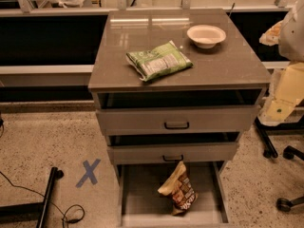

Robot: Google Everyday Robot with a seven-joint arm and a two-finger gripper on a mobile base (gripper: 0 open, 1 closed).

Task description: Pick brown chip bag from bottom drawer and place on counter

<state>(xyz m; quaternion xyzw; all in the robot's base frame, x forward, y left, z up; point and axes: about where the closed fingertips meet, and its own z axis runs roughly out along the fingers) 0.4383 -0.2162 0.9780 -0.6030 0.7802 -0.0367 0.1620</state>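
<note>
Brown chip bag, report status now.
Gripper at right edge, beside the counter, off the bag. Brown chip bag in open bottom drawer, ungrasped. Green snack bag and bowl on counter.

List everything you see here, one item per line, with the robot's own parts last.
counter: 1, glossy grey-brown, top of the cabinet
snack bag: 1, green and white, lying on the counter near its front edge
bowl: 1, white, on the counter at back right
upper drawers: 2, grey with black handles, each slightly open
bottom drawer: 1, grey, pulled well out at floor level
brown chip bag: 1, dark brown with a pale yellow top, inside the bottom drawer
tape cross: 1, blue, on the floor left of the cabinet
cable: 1, black, on the floor at lower left
gripper: 1, white and pale yellow, at the right edge beside the cabinet, apart from the chip bag
</note>
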